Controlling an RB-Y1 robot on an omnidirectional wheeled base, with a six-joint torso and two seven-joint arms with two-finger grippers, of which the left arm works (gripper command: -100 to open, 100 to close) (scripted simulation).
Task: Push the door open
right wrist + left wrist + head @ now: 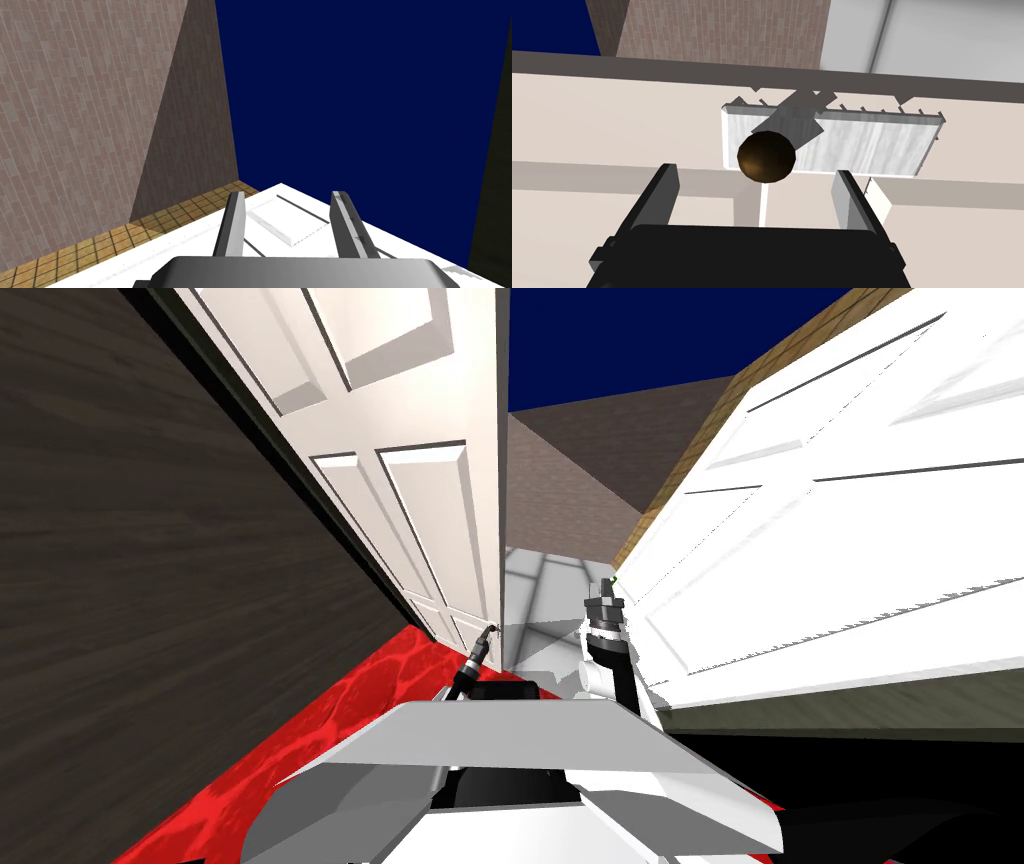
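Note:
The white panelled door (pixel 420 488) stands at my left, slightly ajar, its free edge toward the middle. In the left wrist view its dark brown round knob (pixel 766 156) sits on a grey plate (pixel 862 145). My left gripper (pixel 754 171) is open just short of the knob, with one finger (pixel 662 195) on each side and neither touching it. The head view shows that gripper (pixel 487 636) at the door's edge. My right gripper (pixel 607 588) is raised beside a white panelled surface (pixel 830 538), open and holding nothing (pixel 287 197).
A dark wood-grain wall (pixel 150 588) runs along the left and red floor (pixel 330 718) lies below it. Through the gap past the door's edge I see pale tiled floor (pixel 540 588), a brick wall (pixel 580 458) and a dark blue area (pixel 620 338).

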